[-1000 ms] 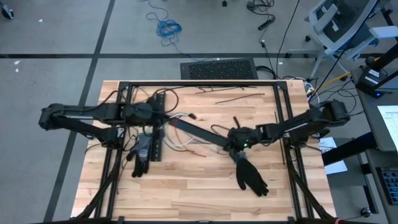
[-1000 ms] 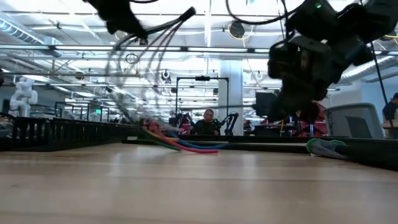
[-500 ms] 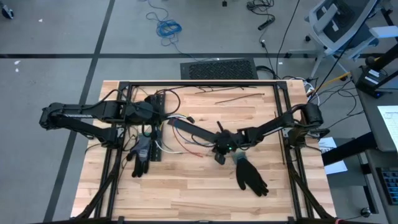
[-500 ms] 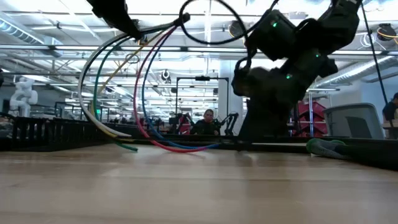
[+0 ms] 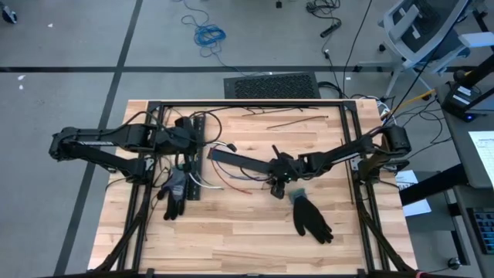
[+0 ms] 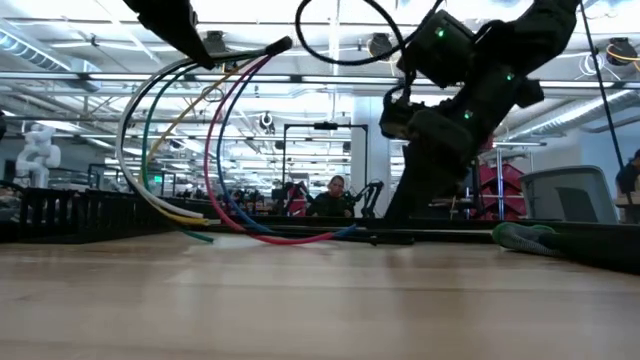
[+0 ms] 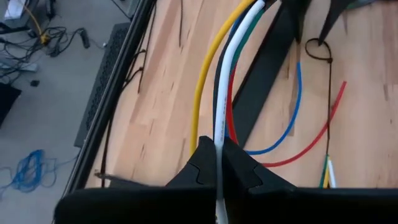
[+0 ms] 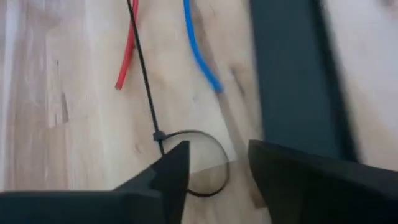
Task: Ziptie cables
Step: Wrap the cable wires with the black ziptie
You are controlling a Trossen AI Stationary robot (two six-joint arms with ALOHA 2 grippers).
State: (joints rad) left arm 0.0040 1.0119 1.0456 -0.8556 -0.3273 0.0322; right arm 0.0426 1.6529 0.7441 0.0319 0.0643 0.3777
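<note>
The cables (image 6: 215, 150) are a bundle of white, yellow, red, green and blue wires. They arch from my left gripper (image 6: 195, 35) down to the table. My left gripper (image 7: 216, 146) is shut on the white wire at the table's left (image 5: 199, 141). My right gripper (image 5: 276, 188) is low over the table's middle, beside the smooth black strip (image 5: 239, 160). In the right wrist view my right gripper (image 8: 214, 158) stands open. Its fingers stand on either side of the loop of a black ziptie (image 8: 146, 93) that lies on the wood. My left gripper pinches only the white wire between its two fingers; the white wire (image 7: 219, 134) shows in the gap. It holds the top of the arch, a little back from the bundle's raised end (image 6: 283, 45). The fingers come from the table's left. The loose ends (image 6: 205, 237) rest on the table.
A grey glove (image 5: 176, 191) lies at the near left and a black glove (image 5: 312, 220) at the near right. A slotted strip (image 5: 194, 174) lies by the left arm. Loose black strands (image 5: 285, 123) lie near the far edge. Black frame rails (image 5: 247, 103) border the table.
My right gripper has moved toward the table's left and come down to the wood beside the black strip. The cables swayed and now hang in a steady arch from my left gripper, which has kept its place.
</note>
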